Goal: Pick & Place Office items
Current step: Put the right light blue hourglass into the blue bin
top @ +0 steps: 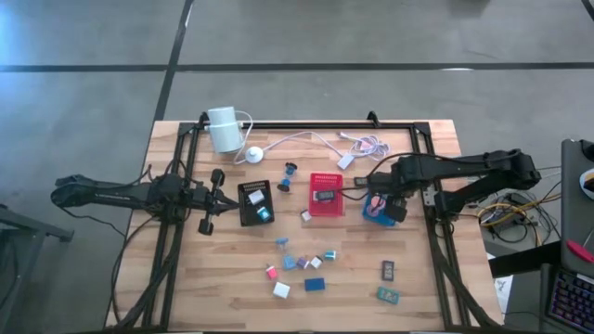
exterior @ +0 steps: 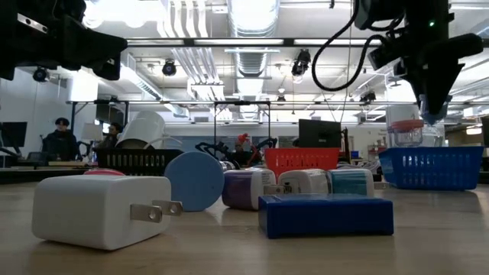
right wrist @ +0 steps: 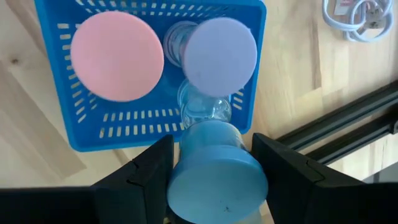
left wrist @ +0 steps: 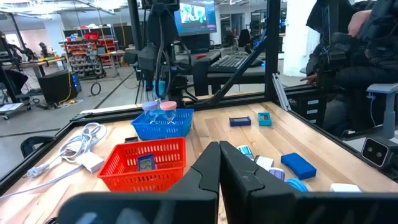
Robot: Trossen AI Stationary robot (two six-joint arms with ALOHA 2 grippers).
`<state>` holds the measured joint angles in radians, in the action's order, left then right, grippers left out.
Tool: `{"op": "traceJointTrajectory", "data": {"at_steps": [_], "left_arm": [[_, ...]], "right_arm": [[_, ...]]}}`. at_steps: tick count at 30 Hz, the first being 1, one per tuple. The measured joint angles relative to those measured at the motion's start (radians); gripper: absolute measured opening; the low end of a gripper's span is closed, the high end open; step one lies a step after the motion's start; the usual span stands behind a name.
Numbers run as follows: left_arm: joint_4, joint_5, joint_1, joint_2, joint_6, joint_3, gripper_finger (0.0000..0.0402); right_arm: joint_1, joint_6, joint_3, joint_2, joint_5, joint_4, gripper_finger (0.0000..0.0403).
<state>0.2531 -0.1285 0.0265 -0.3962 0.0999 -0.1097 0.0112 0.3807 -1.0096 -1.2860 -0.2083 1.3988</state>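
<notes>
Presently the right gripper (right wrist: 214,163), clamped on a blue-capped jar (right wrist: 214,177) above the crowded blue tray (right wrist: 56,106), risks dropping it outside; left gripper (left wrist: 219,163) together.

Wooden table (top: 186,278), black tray (top: 255,203), red tray (top: 326,194), blue tray (top: 377,209), scattered office items (top: 302,269), white cylinder (top: 223,128), cable (top: 306,139)

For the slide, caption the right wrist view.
Right tool holds a blue-capped piece over the blue tray with pink and purple ones.
</notes>
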Motion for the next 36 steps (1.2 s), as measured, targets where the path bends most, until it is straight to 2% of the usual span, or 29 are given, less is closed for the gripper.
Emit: {"op": "traceJointTrajectory", "data": {"at_steps": [26, 36], "left_arm": [[-0.002, -0.001, 0.000, -0.008, -0.002, 0.000, 0.0007], [0.001, -0.001, 0.000, -0.013, -0.002, 0.000, 0.0007]], "right_arm": [[0.032, -0.122, 0.164, -0.047, 0.057, -0.220, 0.0194], [0.047, -0.123, 0.162, -0.047, 0.071, -0.237, 0.0194]]}}
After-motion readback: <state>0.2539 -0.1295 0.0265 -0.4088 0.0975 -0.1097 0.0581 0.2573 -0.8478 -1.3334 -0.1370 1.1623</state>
